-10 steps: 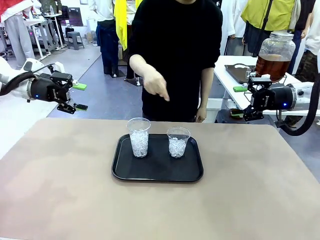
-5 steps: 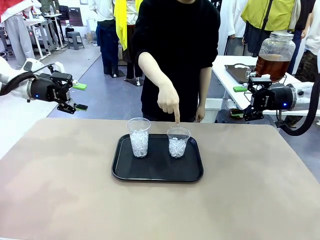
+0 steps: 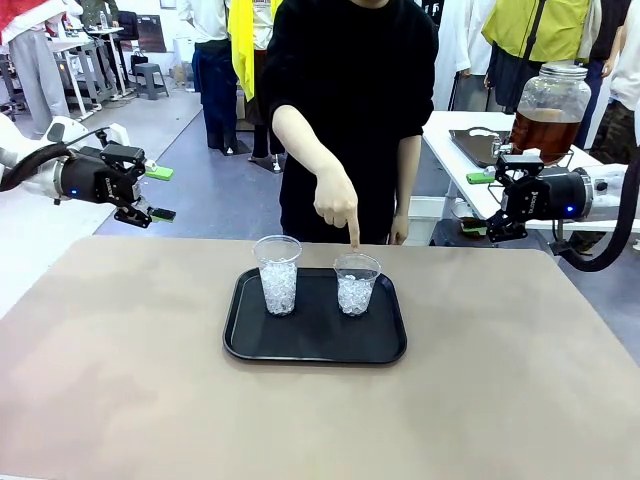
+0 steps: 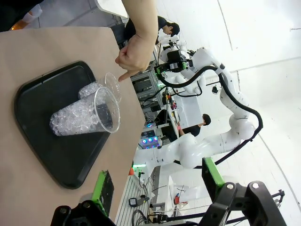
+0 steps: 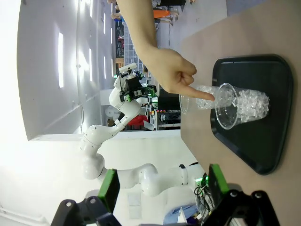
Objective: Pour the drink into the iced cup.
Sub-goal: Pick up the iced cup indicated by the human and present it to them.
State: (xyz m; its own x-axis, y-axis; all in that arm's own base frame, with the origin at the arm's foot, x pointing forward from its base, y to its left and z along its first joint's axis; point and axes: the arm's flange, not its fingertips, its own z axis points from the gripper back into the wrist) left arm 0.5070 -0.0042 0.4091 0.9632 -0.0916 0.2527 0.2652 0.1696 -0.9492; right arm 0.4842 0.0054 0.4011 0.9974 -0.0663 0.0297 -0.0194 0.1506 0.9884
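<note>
Tabletop (image 3: 130,380): finger (image 3: 353,238) now at cup (image 3: 357,283).

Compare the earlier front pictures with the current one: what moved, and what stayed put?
The person's hand came down and its index finger now points at the shorter cup. Nothing was grasped or released. The left gripper and right gripper stayed open off the table; the taller cup, tray and dispenser jar have not moved.

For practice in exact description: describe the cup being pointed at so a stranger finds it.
On the tan table sits a black tray with two iced clear cups. Take the shorter cup on the robot's right, under the person's fingertip, not the taller cup beside it.
</note>
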